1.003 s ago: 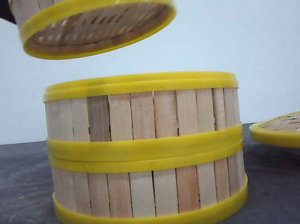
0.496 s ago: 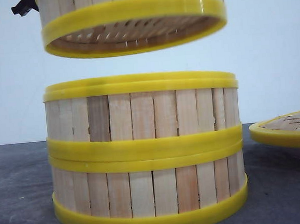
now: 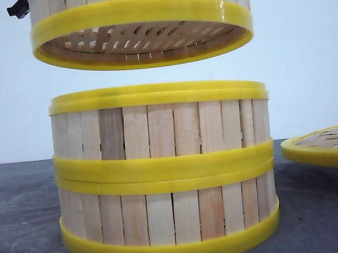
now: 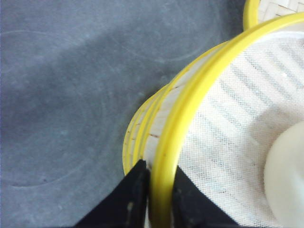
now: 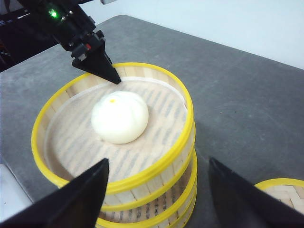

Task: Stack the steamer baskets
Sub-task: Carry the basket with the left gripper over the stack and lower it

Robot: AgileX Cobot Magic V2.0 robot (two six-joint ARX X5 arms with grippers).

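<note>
Both wrist views show a bun [image 5: 119,117] inside the lifted basket [image 5: 156,168], left jaws pinching its rim.

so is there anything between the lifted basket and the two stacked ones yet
No, only open air. The front view shows a clear gap between the lifted basket, held by the left tool, and the two-basket stack.

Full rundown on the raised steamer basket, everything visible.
The raised steamer basket is round and shallow, with pale wooden slat walls, thick yellow rims and a slatted floor under a pale liner. It hangs roughly level above the two stacked baskets, not touching. The left gripper pinches its rim. A white bun sits inside.
</note>
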